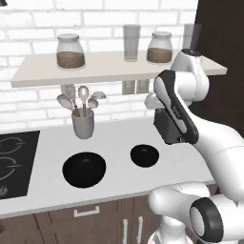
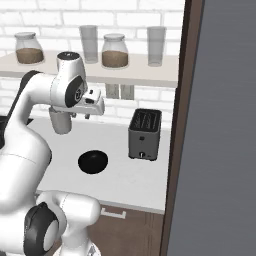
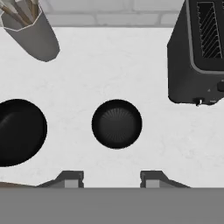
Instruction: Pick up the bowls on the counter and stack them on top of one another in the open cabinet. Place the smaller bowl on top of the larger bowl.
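Hovering gripper open, over smaller bowl

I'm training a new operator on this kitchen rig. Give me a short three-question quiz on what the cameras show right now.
1. True or false: the smaller bowl already sits inside the larger bowl.
2. In the hand view, what does the gripper look straight down at? A) the toaster B) the smaller bowl C) the utensil cup
3. How many glass jars with brown contents stand on the open cabinet?

Key
1. False: both bowls rest apart on the counter.
2. B: the open fingertips frame it, with the toaster and utensil cup off to the sides.
3. Two.
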